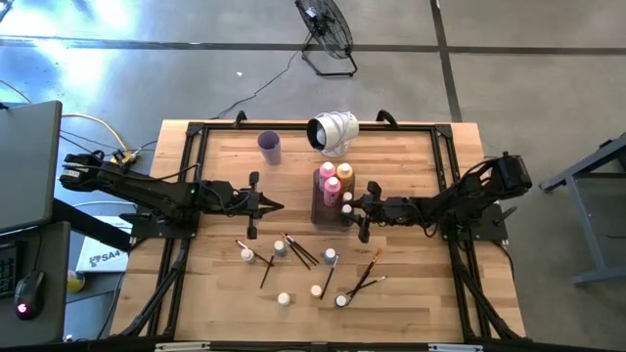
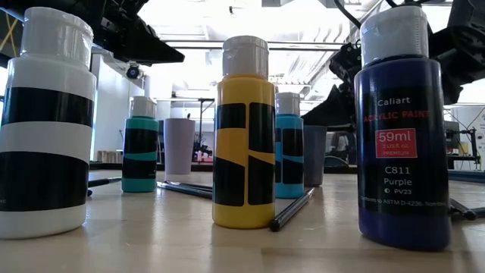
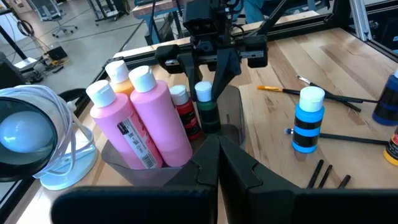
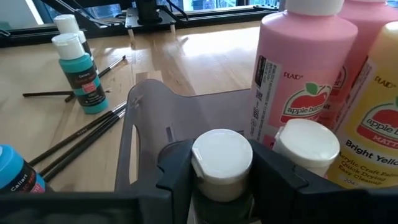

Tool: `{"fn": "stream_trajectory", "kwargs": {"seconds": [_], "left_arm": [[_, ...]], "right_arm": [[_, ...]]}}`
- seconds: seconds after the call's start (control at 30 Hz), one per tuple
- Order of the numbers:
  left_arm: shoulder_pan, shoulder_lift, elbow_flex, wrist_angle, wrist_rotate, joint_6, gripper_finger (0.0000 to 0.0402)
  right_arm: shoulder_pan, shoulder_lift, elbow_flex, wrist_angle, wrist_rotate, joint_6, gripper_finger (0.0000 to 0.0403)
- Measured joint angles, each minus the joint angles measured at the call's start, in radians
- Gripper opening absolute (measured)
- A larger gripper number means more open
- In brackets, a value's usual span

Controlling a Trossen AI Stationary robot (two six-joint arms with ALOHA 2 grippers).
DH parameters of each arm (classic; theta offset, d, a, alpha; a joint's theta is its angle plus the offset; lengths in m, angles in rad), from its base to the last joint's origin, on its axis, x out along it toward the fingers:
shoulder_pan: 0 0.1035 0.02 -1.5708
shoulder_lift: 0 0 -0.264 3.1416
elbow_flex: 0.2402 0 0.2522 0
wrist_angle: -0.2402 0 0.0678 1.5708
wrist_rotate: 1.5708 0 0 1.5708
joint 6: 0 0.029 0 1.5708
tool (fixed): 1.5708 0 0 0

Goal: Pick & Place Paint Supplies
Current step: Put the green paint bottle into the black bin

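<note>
The left pincer (image 1: 277,206) hangs over the left middle of the tabletop (image 1: 411,293), its jaws pressed together and holding nothing, pointing toward the tray (image 1: 320,208).

Near it, toward the front edge, lie loose supplies: a small white-capped bottle (image 1: 247,255), a second bottle (image 1: 281,248) and a bunch of brushes (image 1: 299,251) lying crossed. Farther toward the front edge stand more tiny bottles (image 1: 284,298), and another bottle (image 1: 331,256) with a brush beside it. An orange-tipped brush (image 1: 370,267) lies toward the front right.

At the back edge, left of centre, stands the cup (image 1: 270,147), with a white lamp (image 1: 333,131) beside it.

The tray sits in the middle of the tabletop. In it stand two pink bottles (image 3: 158,121), an orange bottle (image 3: 119,76), a red bottle (image 3: 185,112) and a green bottle (image 3: 207,109).

The right pincer (image 1: 352,206) is at the tray's right side. Its fingers (image 4: 177,171) are partly spread, one on either side of the green bottle's white cap (image 4: 221,155), close to the cap; whether they press it cannot be told. This bottle stands inside the tray, just beside a pink bottle and a white-capped yellow one (image 4: 379,134).

In the low view, white, teal, yellow, blue and purple bottles stand upright in front of the camera.
</note>
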Motion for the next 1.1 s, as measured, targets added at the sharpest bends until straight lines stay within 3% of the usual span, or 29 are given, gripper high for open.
{"fn": "stream_trajectory", "kwargs": {"seconds": [0.77, 1.1], "left_arm": [[0.000, 0.000, 0.000, -0.001, 0.000, 0.000, 0.0000], [0.000, 0.000, 0.000, -0.001, -0.020, 0.000, 0.0000]], "right_arm": [[0.021, -0.033, -0.001, -0.036, -0.046, -0.025, 0.0192], [0.067, -0.132, -0.002, -0.118, 0.063, -0.086, 0.0197]]}}
